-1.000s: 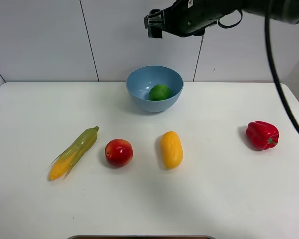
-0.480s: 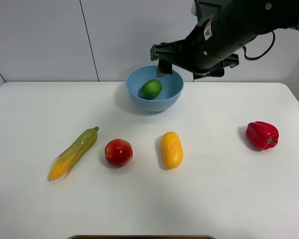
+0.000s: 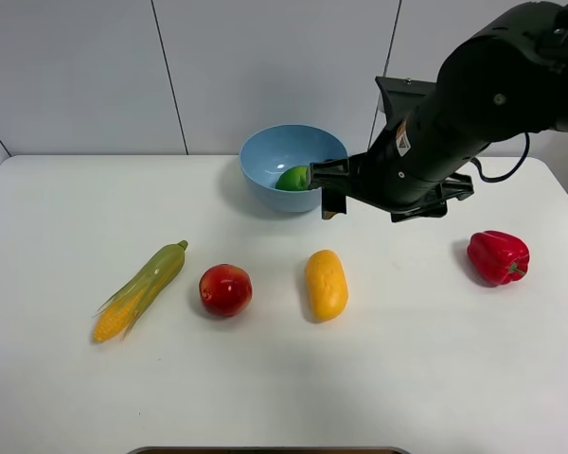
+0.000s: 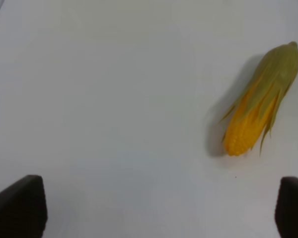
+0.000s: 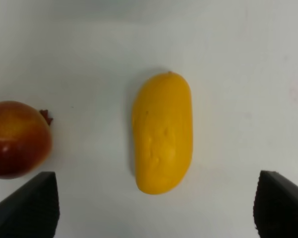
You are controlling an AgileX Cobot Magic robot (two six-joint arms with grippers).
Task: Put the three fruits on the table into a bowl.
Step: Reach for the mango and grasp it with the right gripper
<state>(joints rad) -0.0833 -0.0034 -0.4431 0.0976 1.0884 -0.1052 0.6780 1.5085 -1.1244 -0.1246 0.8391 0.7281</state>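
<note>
The light blue bowl stands at the back middle of the white table with the green lime in it. The yellow-orange mango and the red apple lie on the table in front of the bowl. My right gripper hangs open and empty above the table between bowl and mango. The right wrist view shows the mango centred between its fingertips, with the apple beside it. My left gripper is open and empty over bare table; it is out of the exterior view.
A corn cob in a green husk lies left of the apple and also shows in the left wrist view. A red bell pepper sits at the right. The right arm's dark body hangs over the back right.
The right arm has come down from high above the bowl to just in front of it, towards the mango. The lime has rolled about inside the bowl.
</note>
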